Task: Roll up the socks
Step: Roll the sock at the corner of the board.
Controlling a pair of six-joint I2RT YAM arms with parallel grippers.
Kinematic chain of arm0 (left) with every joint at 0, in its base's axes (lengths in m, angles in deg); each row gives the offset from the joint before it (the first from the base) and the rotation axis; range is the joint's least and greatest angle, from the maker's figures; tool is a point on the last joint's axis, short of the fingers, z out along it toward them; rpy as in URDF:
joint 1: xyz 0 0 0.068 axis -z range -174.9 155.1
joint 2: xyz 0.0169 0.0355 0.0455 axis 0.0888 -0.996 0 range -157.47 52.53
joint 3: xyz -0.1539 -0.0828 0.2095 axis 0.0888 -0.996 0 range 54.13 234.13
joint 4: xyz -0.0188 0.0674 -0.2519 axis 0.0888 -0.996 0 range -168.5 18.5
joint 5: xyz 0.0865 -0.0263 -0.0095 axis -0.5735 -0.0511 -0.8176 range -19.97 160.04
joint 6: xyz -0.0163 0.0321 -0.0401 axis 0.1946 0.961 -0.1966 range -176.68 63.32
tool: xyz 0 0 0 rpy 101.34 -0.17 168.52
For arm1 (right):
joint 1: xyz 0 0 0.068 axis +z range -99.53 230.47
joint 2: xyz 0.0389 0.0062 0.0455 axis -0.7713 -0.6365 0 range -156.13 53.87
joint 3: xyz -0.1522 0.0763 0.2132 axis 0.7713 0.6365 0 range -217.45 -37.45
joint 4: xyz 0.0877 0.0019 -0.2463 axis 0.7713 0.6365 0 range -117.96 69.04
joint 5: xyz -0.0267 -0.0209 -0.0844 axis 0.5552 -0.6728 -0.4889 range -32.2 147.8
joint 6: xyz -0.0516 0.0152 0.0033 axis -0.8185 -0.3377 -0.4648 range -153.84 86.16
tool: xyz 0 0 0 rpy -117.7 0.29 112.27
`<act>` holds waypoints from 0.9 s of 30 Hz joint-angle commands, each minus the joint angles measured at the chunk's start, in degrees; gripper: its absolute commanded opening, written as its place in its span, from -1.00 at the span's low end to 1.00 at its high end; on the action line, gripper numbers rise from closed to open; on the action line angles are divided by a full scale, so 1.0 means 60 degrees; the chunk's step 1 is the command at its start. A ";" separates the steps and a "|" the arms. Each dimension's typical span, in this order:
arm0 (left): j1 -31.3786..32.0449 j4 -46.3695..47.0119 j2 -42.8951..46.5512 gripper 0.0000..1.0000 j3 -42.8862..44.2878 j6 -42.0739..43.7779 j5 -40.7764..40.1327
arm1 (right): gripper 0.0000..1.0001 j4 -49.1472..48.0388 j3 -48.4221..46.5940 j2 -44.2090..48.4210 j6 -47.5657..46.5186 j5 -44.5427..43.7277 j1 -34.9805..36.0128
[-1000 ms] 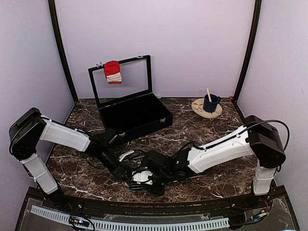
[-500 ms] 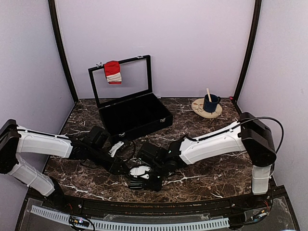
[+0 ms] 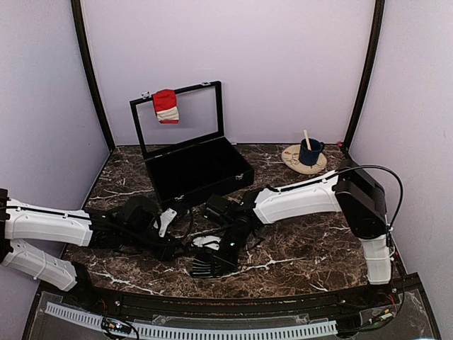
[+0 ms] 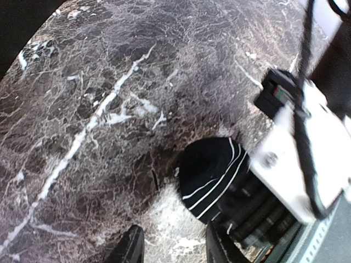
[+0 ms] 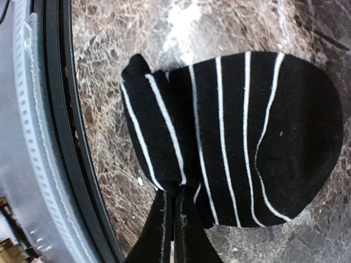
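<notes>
Sock, black with white stripes [image 5: 241,131], lies by the near edge of the marble table [image 3: 304,241]. Its long axis runs inward from that edge, with the folded end by the rail and the rounded toe away. Right gripper [image 5: 174,203], on a low outstretched arm, is closed, pinching its side. Left gripper [image 4: 173,249], also low, is half open and empty just beside it. Red sock [image 3: 165,106] hangs over the lid of the open black case [image 3: 202,173].

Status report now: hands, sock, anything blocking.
Left hand open, empty, short of the black striped sock. Right hand shut on its folded edge. Red sock hangs on case lid. Nothing blocking.
</notes>
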 commanded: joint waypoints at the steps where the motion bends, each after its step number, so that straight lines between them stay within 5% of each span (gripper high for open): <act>1: 0.0646 0.0109 0.0400 -0.18 -0.0255 -0.0346 -0.1102 | -1.00 0.1049 -0.0569 -0.0678 0.0154 0.0942 -0.0386; 13: 0.2312 0.0422 0.0659 -0.15 -0.0319 -0.0045 -0.1872 | -1.00 0.2000 -0.1467 -0.1554 0.0131 0.2153 -0.0859; 27: 0.3498 -0.0547 -0.1342 -0.12 0.1194 0.1632 -0.2257 | -1.00 0.2646 -0.1875 -0.1940 -0.0107 0.2608 -0.1111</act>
